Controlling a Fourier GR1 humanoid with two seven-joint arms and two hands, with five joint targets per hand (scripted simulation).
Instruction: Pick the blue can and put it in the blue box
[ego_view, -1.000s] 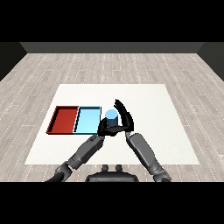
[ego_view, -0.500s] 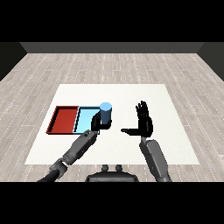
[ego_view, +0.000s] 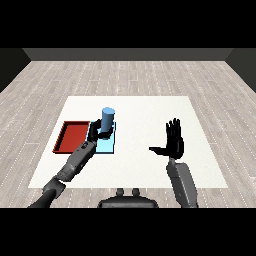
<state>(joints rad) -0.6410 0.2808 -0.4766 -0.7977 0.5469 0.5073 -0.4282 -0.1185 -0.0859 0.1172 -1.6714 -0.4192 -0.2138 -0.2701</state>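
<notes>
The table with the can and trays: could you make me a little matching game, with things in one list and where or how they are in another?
Things:
1. blue can
2. red tray
3. right hand
4. left hand

States:
a. open, fingers straight, holding nothing
b. upright, over the light blue tray
c. curled round the can
d. farthest left on the table, nothing in it

Pairs: 1-b, 2-d, 3-a, 4-c

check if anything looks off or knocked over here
Nothing stands out. The blue can is upright in the left hand over the blue tray, the red tray lies square beside it, and the right hand is open, apart.
</notes>
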